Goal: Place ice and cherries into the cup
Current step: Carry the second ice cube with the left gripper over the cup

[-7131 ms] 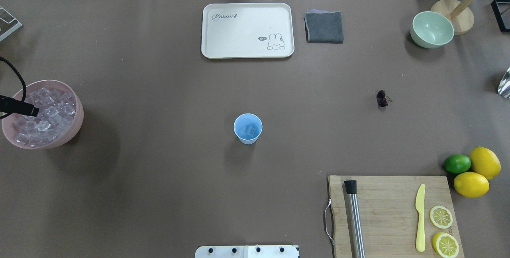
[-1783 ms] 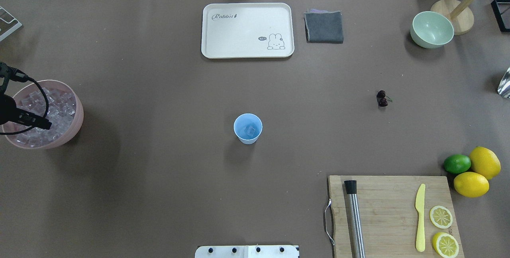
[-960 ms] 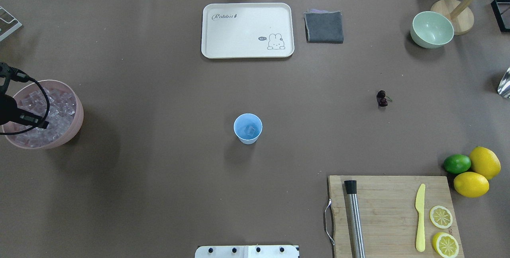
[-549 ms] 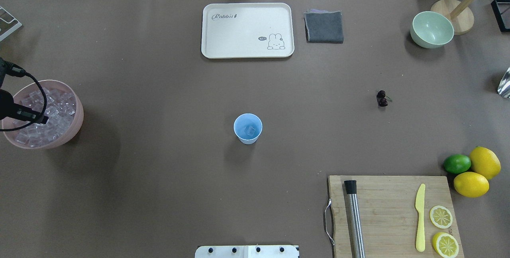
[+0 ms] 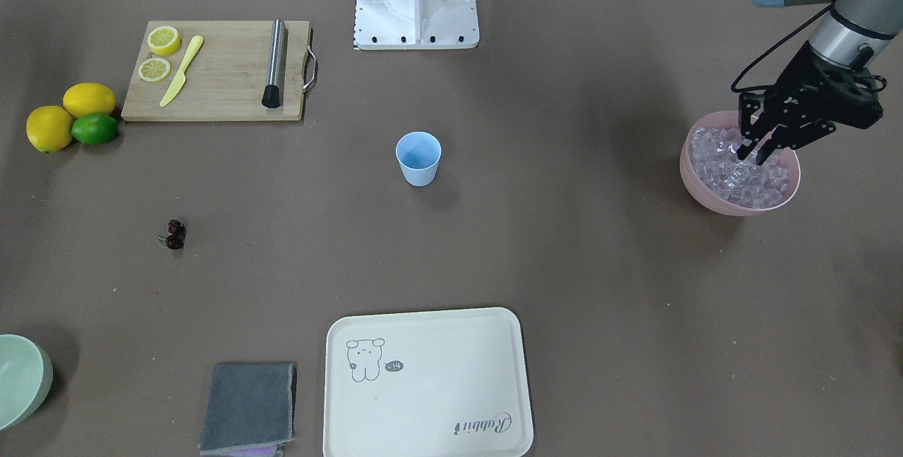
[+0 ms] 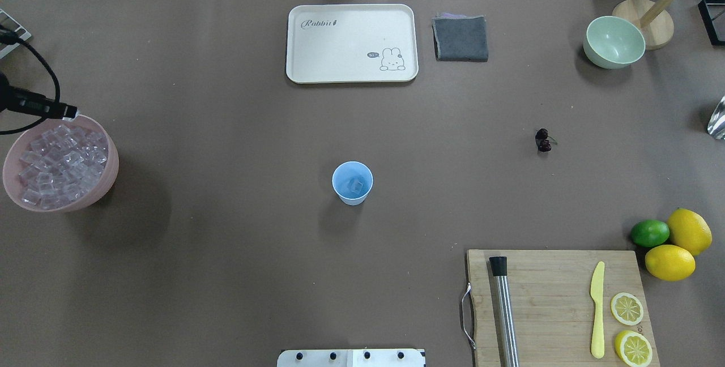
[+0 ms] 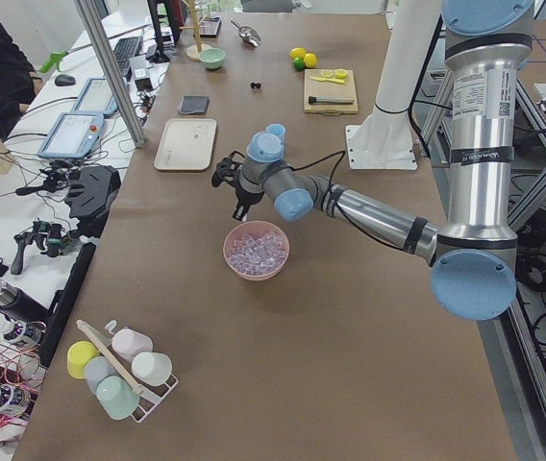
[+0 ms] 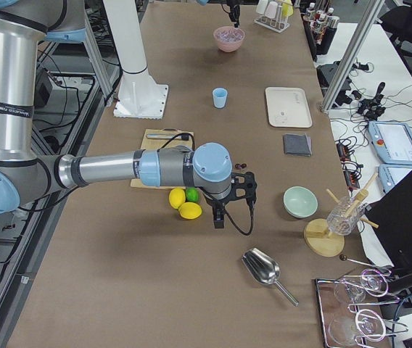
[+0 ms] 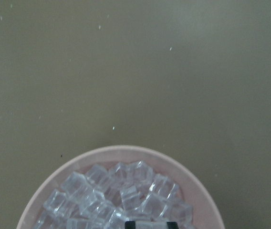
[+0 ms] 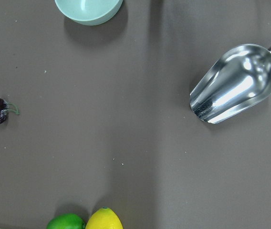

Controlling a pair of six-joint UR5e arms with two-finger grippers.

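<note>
The light blue cup (image 6: pixel 352 183) stands mid-table with one ice cube (image 6: pixel 355 187) inside. More ice (image 6: pixel 59 166) fills the pink bowl (image 6: pixel 109 177) at the left edge. My left gripper (image 5: pixel 756 154) hangs just above the bowl's far side. Its fingers are shut on a small pale cube at the tip. The left wrist view looks down on the ice (image 9: pixel 121 195). The cherries (image 6: pixel 543 140) lie on the table to the right, also in the right wrist view (image 10: pixel 0 110). My right gripper (image 8: pixel 219 217) hovers above the table near the lemons; I cannot tell its state.
A cream tray (image 6: pixel 351 43), a grey cloth (image 6: pixel 460 38) and a pale green bowl (image 6: pixel 614 42) sit along the far side. A cutting board (image 6: pixel 555 304) holds a metal rod, a yellow knife and lemon halves. Lemons and a lime (image 6: pixel 671 239) lie beside it. A metal scoop (image 10: pixel 235 86) lies far right.
My left gripper has risen out of the ice in the pink bowl and now hangs over its far rim. The cup, the cherries and everything else stayed put.
</note>
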